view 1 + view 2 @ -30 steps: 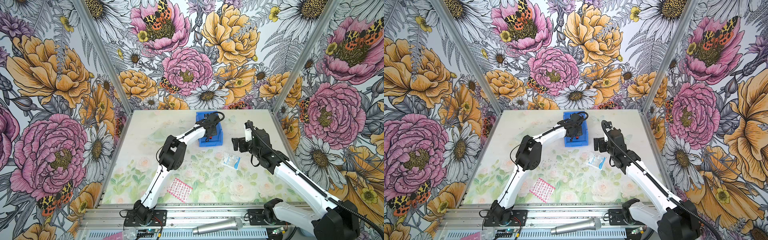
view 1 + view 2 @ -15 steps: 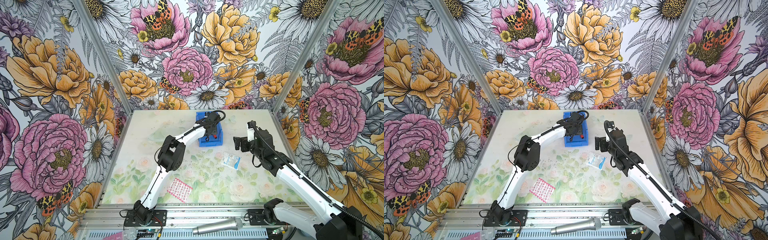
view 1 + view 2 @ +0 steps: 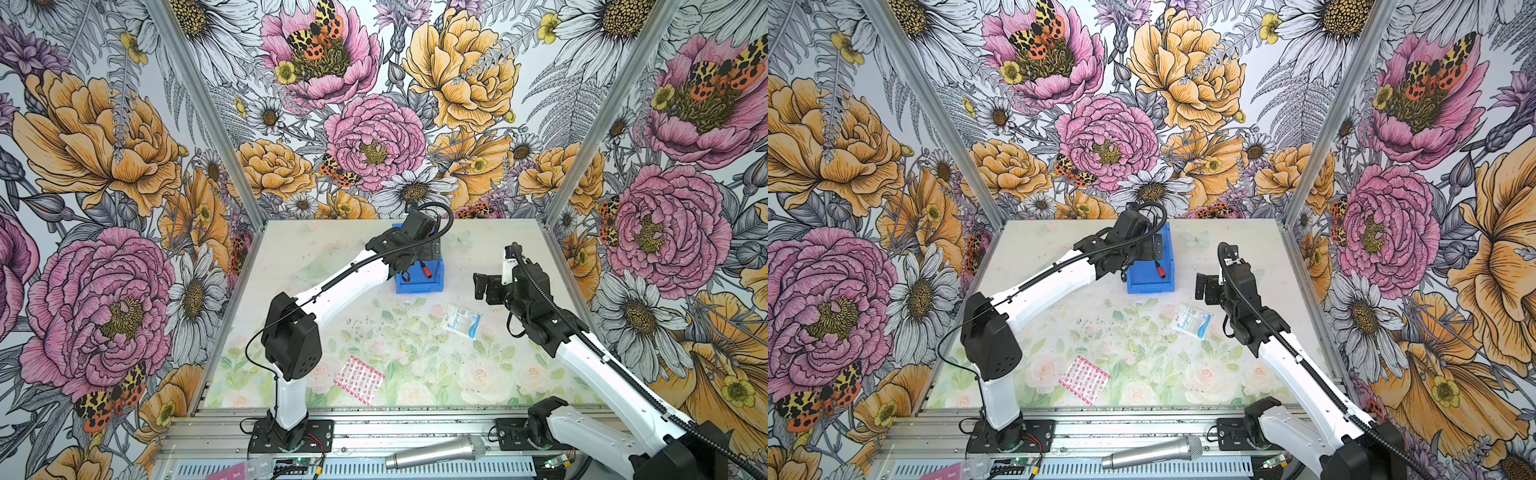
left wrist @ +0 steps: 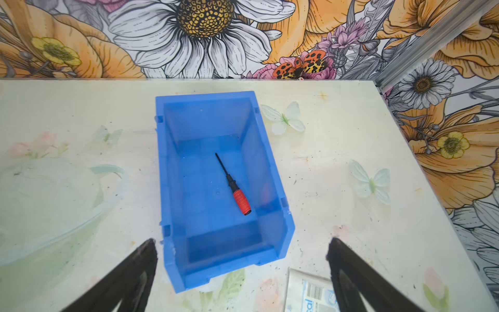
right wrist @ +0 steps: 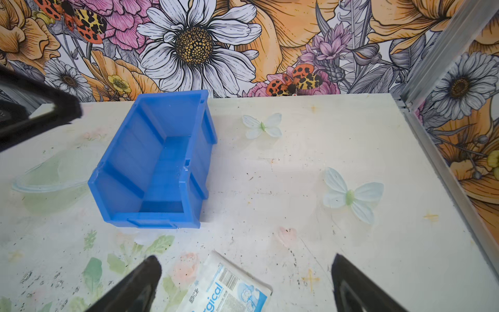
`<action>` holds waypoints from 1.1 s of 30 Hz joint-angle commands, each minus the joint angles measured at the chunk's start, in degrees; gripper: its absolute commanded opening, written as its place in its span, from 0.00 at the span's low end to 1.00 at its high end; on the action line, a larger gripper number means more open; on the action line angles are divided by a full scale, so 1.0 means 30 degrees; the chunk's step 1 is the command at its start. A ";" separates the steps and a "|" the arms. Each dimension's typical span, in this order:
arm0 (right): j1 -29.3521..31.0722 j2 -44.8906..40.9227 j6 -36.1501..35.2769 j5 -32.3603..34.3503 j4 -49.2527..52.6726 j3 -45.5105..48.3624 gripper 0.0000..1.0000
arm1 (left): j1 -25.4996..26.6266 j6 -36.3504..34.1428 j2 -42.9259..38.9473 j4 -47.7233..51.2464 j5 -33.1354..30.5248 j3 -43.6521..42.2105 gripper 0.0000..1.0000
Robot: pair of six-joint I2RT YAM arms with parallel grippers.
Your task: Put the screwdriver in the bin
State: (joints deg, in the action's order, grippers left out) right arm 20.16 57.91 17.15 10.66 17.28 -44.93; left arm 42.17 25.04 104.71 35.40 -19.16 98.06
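**Screwdriver in bin; left jaws released**

Small screwdriver with thin black shaft and stubby red handle (image 4: 234, 186) lies flat on the floor of the bright blue open-topped plastic bin (image 4: 194, 205); nothing touches it; task looks done from here.

Bin sits at 12 o'clock on the pale floral worktop (image 3: 291, 257) in both top views; its low front lip faces 6.

Left arm (image 3: 345, 282) reaches over the bin; its jaws are spread wide and empty, hanging above the bin; the wrist view shows no contact with the walls. Screwdriver lies below and ahead of them.

Long axis in a top view runs roughly 11-to-5; tip towards the back wall, red handle towards the front lip, close to the bin's 3 o'clock wall. Only the handle end shows there; the arm hides the rest.

Right arm (image 3: 582, 345) hovers at about 3 o'clock of the bin, well apart; jaws spread, empty, above the white-and-blue printed sachet (image 3: 461, 321). Left arm is clearly the nearer.

My read: only the retreat is left; lift straight up first, then back towards 7; the risk is a finger catching a wall and dragging the bin.

Pink dotted sheet (image 3: 359, 379) at 6 and the silver microphone (image 3: 432, 455) on the front rail are not in play.
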 commanded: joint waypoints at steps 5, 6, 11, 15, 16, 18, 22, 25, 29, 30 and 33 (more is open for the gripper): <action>-0.0631 0.0082 0.1845 0.1822 -0.0315 0.0800 1.00 | -0.2958 -0.1667 -0.6812 -0.3641 -0.1043 -0.8573 0.99; -0.0771 0.0000 0.2172 0.2121 -0.0382 0.1066 0.99 | -0.3464 -0.1844 -0.7674 -0.4153 -0.1153 -0.9705 0.99; -0.2207 -0.0579 0.2897 0.2013 -0.0868 0.2715 0.99 | -0.6988 -0.2600 -1.1937 -0.5331 -0.0658 -1.4540 0.99; -0.2678 -0.1345 0.1702 0.1761 -0.1015 0.3764 0.99 | -0.9729 -0.4113 -1.4337 -0.6298 -0.0730 -1.7249 0.99; -0.2678 -0.1590 0.1366 0.2019 -0.1030 0.4089 0.99 | -0.9811 -0.4753 -1.4700 -0.6792 -0.1553 -1.7894 0.99; -0.2755 -0.2132 0.0981 0.2777 -0.1020 0.4819 0.99 | -0.9591 -0.5847 -1.5146 -0.7353 -0.2717 -1.8926 0.99; -0.2965 -0.3954 -0.0824 0.3503 -0.1529 0.6187 0.99 | -0.9605 -0.7146 -1.6159 -0.9274 -0.2190 -2.1101 0.99; -0.2993 -0.5004 -0.2762 0.3970 -0.2784 0.7402 1.00 | -0.9873 -0.8016 -1.7051 -1.2578 -0.2109 -2.3627 0.99; -0.3203 -0.5660 -0.4232 0.3992 -0.4382 0.9336 0.99 | -1.0862 -0.8049 -1.7286 -1.4633 -0.1106 -2.5344 0.99; -0.3284 -0.5807 -0.4234 0.3744 -0.4851 0.9872 0.99 | -1.0998 -0.8110 -1.7047 -1.4770 -0.0945 -2.5462 0.99; -0.3480 -0.5970 -0.4427 0.2918 -0.6534 1.0537 0.99 | -1.1182 -0.7826 -1.6203 -1.5022 -0.0995 -2.5694 0.99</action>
State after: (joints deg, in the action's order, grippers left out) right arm 10.31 40.75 6.72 20.51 4.73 -14.26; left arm 9.37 2.46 54.87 -3.38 -23.79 21.67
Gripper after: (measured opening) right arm 0.995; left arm 0.986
